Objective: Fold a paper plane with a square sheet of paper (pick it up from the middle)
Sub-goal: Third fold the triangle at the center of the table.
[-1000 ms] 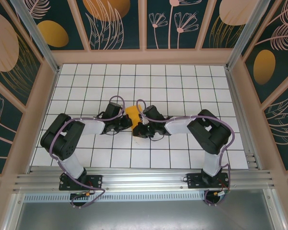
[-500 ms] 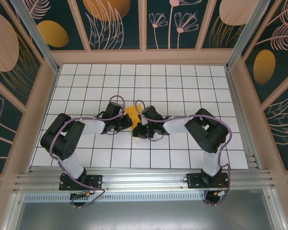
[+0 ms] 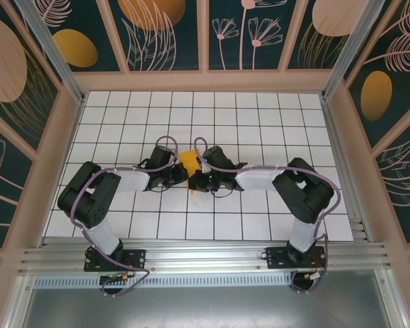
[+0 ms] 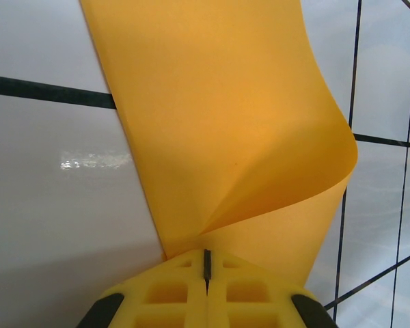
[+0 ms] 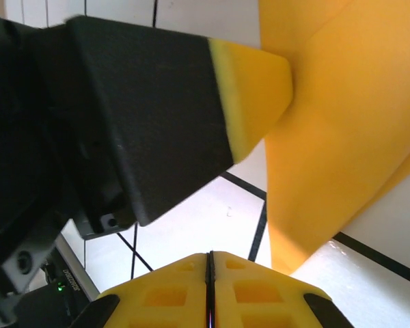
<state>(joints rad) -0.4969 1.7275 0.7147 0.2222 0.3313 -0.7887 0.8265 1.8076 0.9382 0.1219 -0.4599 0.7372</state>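
Left gripper (image 4: 206, 265) is pinching fully closed on the curled orange-yellow paper sheet (image 4: 219, 123), which is sitting mid-frame in the top view. Right gripper (image 5: 210, 270) is resting with jaws together just beside the sheet; I cannot tell whether it is gripping the paper.

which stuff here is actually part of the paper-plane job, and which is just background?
Job: sheet of paper, curled, pinched in the shut left gripper; right gripper, shut beside it.
Lying about: tiled table; patterned wall panels; metal rail.
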